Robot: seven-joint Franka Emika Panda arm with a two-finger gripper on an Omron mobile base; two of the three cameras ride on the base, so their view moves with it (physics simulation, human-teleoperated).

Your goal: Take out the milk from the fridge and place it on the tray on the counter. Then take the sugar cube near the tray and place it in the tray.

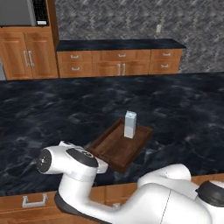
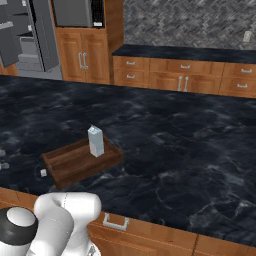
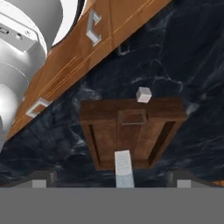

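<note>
Closest to the base, the white arm bends low over the front edge of the counter (image 1: pixel 183 113), above the orange-brown cabinet fronts with silver handles (image 2: pixel 115 221). In the hand view the gripper (image 3: pixel 112 178) hangs beside the tray's near end with its two dark fingertips (image 3: pixel 40 178) set wide apart and nothing between them; the carton's lower part shows in the gap, but the fingers stand clear of it on either side. Just beyond the counter edge lies the dark-brown wooden tray (image 1: pixel 114 151), resting flat on the black marble-veined top. The milk (image 1: pixel 130 124) stands upright inside the tray, toward its far end. The sugar cube (image 2: pixel 43 173) sits on the bare countertop just beside the tray's near end, outside the rim; the hand view shows it (image 3: pixel 143 94) close to the tray's small end handle, though whether it touches the wood cannot be told. Farther back, across the wide counter, a row of wooden cabinets runs below a grey patterned wall. At the far left of the right base view the fridge (image 2: pixel 30 35) stands with its door open, beside a microwave (image 2: pixel 77 12) set in tall cabinets.
</note>
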